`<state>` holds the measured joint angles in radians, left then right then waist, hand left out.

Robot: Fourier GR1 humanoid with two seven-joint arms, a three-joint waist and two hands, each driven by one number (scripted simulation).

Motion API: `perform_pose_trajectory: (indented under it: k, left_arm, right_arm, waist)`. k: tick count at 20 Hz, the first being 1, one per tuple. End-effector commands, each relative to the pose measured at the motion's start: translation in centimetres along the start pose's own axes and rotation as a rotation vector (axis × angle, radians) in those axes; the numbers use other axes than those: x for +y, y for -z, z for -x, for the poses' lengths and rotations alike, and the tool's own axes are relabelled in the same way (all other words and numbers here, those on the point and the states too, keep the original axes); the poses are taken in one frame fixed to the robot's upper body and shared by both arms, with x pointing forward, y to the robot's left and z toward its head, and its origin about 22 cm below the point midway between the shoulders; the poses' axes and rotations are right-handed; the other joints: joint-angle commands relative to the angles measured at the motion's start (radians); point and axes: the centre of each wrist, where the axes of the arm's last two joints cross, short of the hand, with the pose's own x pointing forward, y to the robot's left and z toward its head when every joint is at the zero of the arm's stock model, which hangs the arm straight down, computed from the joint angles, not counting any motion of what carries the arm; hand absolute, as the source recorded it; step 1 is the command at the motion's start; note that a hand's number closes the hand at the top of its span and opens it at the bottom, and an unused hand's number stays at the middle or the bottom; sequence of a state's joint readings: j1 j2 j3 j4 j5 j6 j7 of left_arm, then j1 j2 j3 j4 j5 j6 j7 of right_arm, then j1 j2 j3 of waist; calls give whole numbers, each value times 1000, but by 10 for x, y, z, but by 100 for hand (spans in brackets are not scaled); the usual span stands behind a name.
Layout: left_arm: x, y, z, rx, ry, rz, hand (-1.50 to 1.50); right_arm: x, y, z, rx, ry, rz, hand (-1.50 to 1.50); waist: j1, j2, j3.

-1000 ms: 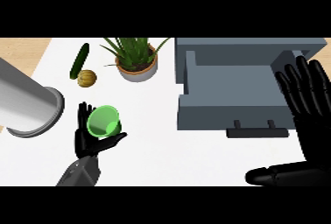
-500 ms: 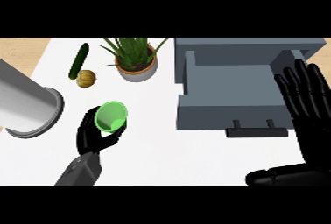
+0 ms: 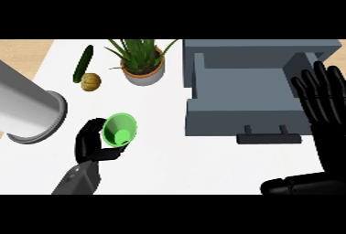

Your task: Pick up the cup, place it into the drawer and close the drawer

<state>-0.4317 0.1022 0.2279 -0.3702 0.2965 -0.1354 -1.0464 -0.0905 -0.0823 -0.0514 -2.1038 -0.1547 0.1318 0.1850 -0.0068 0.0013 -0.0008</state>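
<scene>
- The left robot hand (image 3: 91,145) curls round the green cup (image 3: 120,130). It seems still upright on the tabletop (image 3: 169,162), its mouth seen from above.
- The right robot hand (image 3: 326,103) rests open, fingers up, at the view's right edge.
- The drawer (image 3: 246,87) stands open, well right of the cup. The cup should probably travel rightward, high enough to clear the front wall and handle (image 3: 267,137), stay upright, then lower inside before release.
- The potted plant (image 3: 142,66) stands near the drawer's far left corner, so a nearer path avoids brushing its leaves.
</scene>
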Motion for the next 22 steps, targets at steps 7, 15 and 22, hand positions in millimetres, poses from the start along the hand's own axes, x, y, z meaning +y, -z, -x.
perform_pose_trajectory:
  k: [7, 15, 22]
  left_arm:
    - [27, 20, -28, -160, -87, 150, 150]
    - [-58, 51, -64, -177, -122, 359, 150]
    - [-111, 59, -133, -194, -179, 380, 150]
  right_arm:
    - [4, -4, 0, 4, -11, 22, -150]
    - [-7, 0, 7, 17, -12, 23, -150]
    - [-11, -15, 5, 29, -10, 8, -150]
  waist:
    - [11, -5, 1]
    - [22, -8, 3]
    - [18, -9, 2]
